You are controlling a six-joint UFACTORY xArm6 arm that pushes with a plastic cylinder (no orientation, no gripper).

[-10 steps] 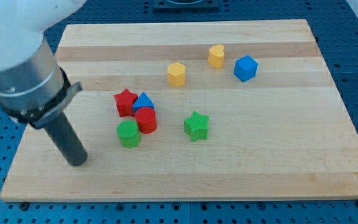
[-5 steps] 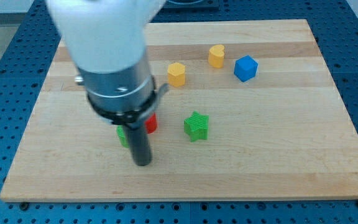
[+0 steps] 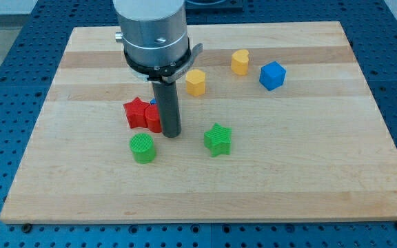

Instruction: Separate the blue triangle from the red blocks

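Nearest the view's bottom sits the green cylinder (image 3: 142, 148), with the green star (image 3: 218, 139) to its right. Just above them my tip (image 3: 170, 133) rests on the board (image 3: 322, 172), touching the right side of the red cluster: a red star (image 3: 136, 112) and a second red block (image 3: 154, 118) whose shape I cannot make out behind the rod. The blue triangle (image 3: 154, 102) shows only as a sliver at the rod's left edge, probably pressed against the reds. There is no hand to open or close, only the rod. Small, light and rigid, the triangle should slide easily; push a flat face, or it may spin away. Farther up lie the yellow block (image 3: 196, 82), yellow heart (image 3: 239, 61) and blue cube (image 3: 272, 75).
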